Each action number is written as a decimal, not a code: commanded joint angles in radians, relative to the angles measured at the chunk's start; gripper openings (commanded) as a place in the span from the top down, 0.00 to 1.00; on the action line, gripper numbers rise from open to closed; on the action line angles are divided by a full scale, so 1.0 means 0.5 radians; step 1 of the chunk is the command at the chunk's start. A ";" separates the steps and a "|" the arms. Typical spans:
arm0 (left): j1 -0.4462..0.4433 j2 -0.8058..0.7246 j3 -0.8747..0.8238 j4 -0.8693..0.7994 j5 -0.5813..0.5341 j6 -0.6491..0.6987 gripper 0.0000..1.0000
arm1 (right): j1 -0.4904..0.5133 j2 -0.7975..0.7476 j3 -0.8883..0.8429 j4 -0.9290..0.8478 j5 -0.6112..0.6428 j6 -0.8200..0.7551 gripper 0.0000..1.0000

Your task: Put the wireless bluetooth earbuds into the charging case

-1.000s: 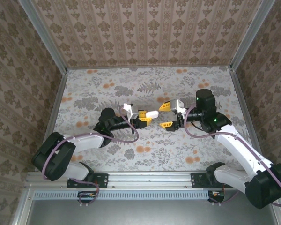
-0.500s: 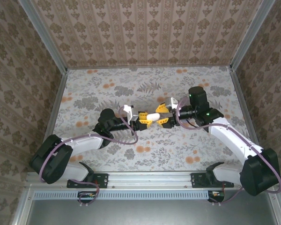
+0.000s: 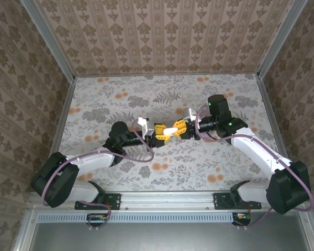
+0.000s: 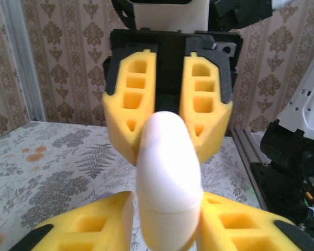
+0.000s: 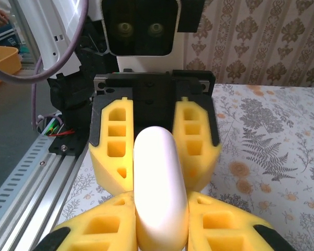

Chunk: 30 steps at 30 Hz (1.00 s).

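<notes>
Centrally, a flower-and-fern patterned desk (image 3: 120, 94) is lying inside a booth of brown damask wallpaper with aluminium corner posts. Two arms with white shells and black joints are reaching inward from the near edge, the left arm (image 3: 94, 157) from the lower left and the right arm (image 3: 251, 149) from the lower right. Their tips are meeting above the middle of the desk.

The left pincer (image 3: 162, 134) and the right pincer (image 3: 180, 129) are pointing at each other, fingertip to fingertip. Each has two chunky yellow fingers (image 5: 115, 141) of matte moulded plastic, wedge-shaped and pierced by square hollows, mounted on black carriers.

The charging case (image 3: 170, 130) is hanging between the two pincers, off the desk surface, with one end in each. It is a small, smooth, glossy white pebble with rounded ends, lying lengthwise along the line joining the pincers.

The right pincer is standing narrow, and its fingers are pressing both long sides of the case in the right wrist view. The left pincer's fingers are flanking the other end in the left wrist view, but whether they are gripping it or only lying beside it cannot be told.

A thin seam is running across the case near the left pincer's end.
</notes>
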 commanded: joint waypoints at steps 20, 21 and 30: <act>0.245 -0.490 -0.112 -1.208 -1.611 -0.174 0.10 | -0.123 0.877 0.404 -0.937 0.482 0.752 0.78; 0.271 -0.490 -0.108 -1.240 -1.652 -0.211 0.10 | -0.124 0.918 0.419 -0.936 0.508 0.777 0.78; 0.391 -0.513 -0.089 -1.418 -1.686 -0.289 0.10 | -0.125 1.280 0.560 -0.858 0.672 1.021 0.79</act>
